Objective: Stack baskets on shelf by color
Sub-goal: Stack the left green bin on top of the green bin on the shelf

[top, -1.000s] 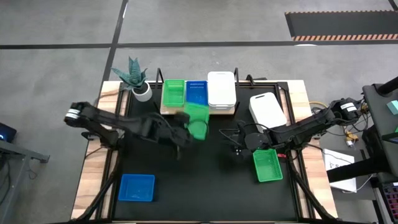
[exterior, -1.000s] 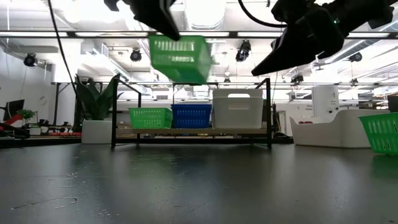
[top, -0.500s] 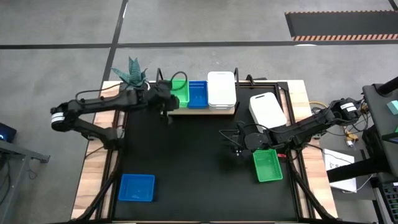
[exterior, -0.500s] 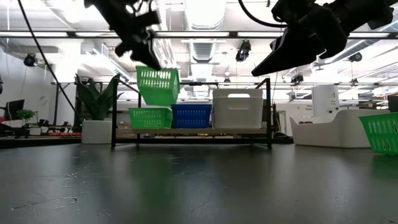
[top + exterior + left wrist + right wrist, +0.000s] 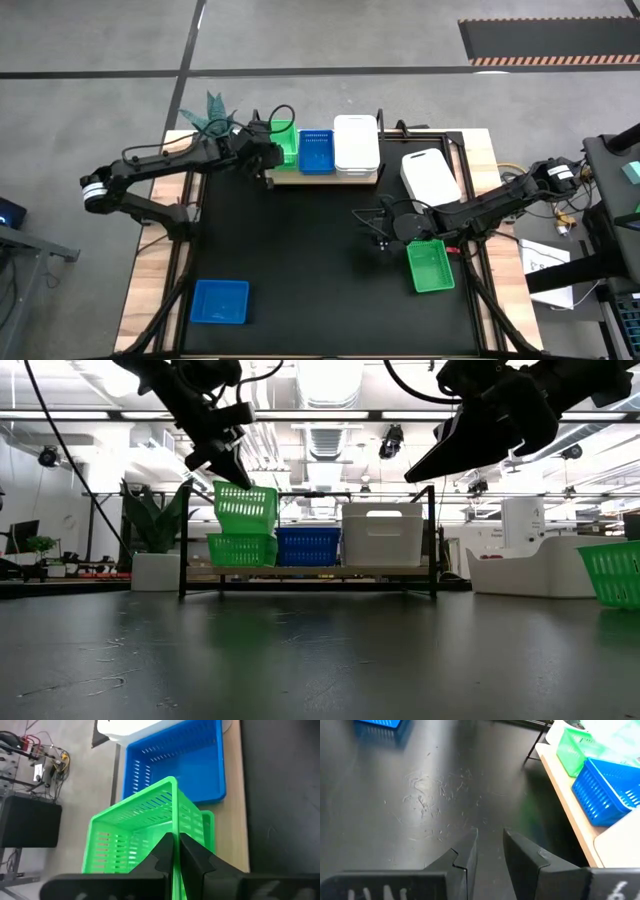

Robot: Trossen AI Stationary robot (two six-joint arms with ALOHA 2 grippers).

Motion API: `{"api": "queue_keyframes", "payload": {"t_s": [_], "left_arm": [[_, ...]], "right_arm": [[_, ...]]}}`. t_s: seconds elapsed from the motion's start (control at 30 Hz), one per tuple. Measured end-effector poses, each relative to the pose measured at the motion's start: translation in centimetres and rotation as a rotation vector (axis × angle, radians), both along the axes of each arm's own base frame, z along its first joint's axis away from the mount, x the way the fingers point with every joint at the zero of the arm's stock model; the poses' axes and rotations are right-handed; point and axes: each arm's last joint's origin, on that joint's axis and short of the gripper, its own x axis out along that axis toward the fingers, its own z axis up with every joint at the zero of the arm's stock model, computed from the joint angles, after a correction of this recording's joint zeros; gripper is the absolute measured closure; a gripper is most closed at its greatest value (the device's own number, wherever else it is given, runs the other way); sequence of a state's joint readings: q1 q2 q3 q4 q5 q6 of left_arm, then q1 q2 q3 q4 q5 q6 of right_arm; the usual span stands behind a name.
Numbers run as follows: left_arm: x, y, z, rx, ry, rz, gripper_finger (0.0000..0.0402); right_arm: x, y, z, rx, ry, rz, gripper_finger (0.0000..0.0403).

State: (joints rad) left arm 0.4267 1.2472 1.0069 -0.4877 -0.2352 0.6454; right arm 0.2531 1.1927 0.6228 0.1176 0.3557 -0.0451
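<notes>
My left gripper is shut on a green basket over the left end of the shelf. That basket hangs tilted just above a second green basket standing on the shelf. Beside this one stand a blue basket and a white basket. My right gripper hovers open over the black table right of centre, with nothing between its fingers. A third green basket sits on the table near it. My left gripper pinches one side wall of the green basket, at its rim, one finger inside the basket and one outside. The fingers slant down from the table's left. The basket is lifted and tilted; whether it touches the green basket below, I cannot tell.
A blue basket lies at the table's near left. A white basket stands on the table right of the shelf. A potted plant stands left of the shelf, close to my left arm. Thin black posts rise from the shelf's ends.
My left gripper has carried the green basket from above the table's middle toward the far left, to the shelf's left end. It has sunk until the basket hangs just over the green basket there. The basket has turned on the way.
</notes>
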Motion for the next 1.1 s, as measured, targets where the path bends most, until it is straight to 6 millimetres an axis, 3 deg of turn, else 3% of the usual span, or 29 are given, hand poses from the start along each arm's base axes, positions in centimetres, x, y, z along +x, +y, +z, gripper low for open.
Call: {"api": "queue_keyframes", "payload": {"t_s": [0.4, 0.67, 1.1], "left_arm": [[1.5, 0.9, -2.3, -0.026, 0.085, -0.003, 0.0401], [1.7, 1.0, -2.6, -0.03, 0.099, -0.001, 0.04], [1.7, 0.7, -1.8, -0.033, 0.07, 0.004, 0.033]], "right_arm": [[0.0, 0.0, 0.0, 0.0, 0.0, 0.0, 0.0319], [0.0, 0.0, 0.0, -0.001, 0.005, 0.0, 0.0319], [0.0, 0.1, -0.1, 0.014, 0.011, 0.019, 0.0319]]}}
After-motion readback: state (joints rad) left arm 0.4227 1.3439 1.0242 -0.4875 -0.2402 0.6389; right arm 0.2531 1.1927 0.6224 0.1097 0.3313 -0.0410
